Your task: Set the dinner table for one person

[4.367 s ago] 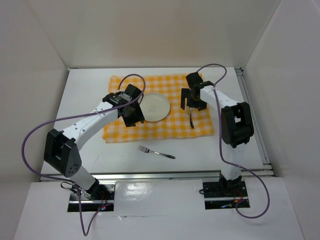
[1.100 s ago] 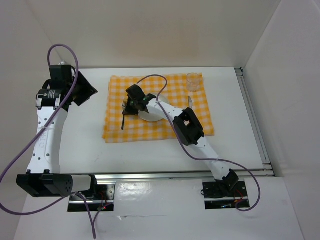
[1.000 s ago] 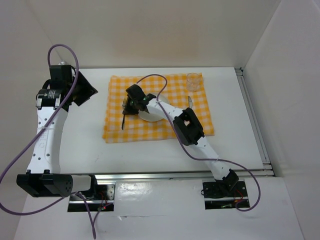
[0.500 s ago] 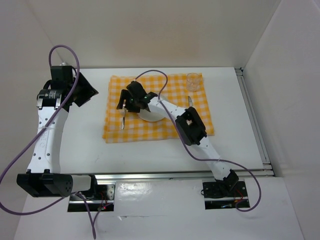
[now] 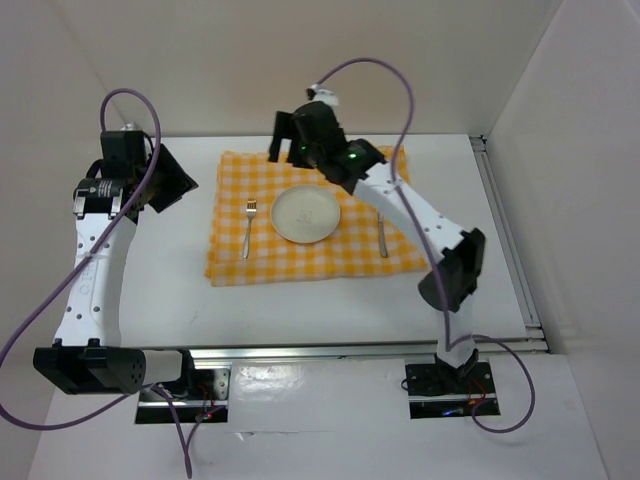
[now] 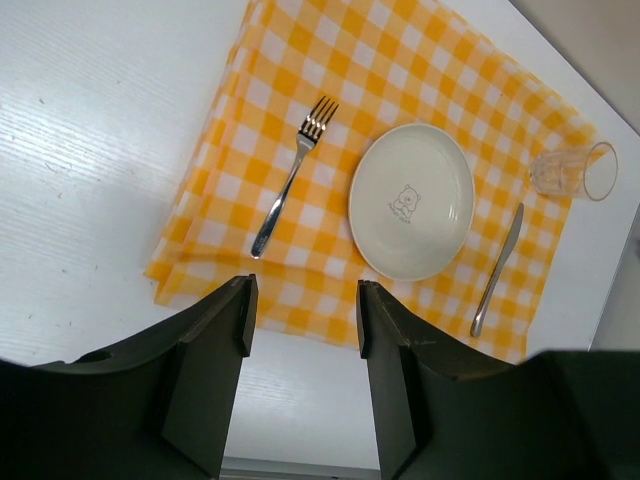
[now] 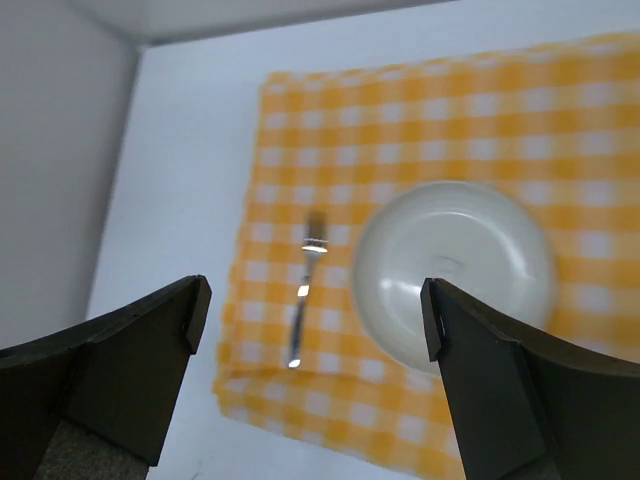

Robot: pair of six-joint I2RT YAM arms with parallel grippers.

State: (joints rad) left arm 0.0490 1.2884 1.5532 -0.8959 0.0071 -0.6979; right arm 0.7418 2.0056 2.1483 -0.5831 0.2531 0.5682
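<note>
Dinner table [image 5: 160,290] runs long left-to-right — right gripper [image 7: 313,305] wide, left gripper [image 6: 303,300] half-open — both empty.

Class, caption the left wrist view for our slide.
Open left claw above checked cloth with fork, plate, knife, glass.

Lab: white booth [image 5: 320,70] w/ railed dinner table [image 5: 160,290].

Yellow-and-white checks all over the cloth [image 6: 350,60], bright against the plain white counter [image 6: 90,150]. Cream plate [image 6: 411,200], tiny grey bear print [image 6: 405,204] dead centre. Silver fork [image 6: 293,176], silver knife [image 6: 497,270], and a clear glass [image 6: 572,171].
</note>
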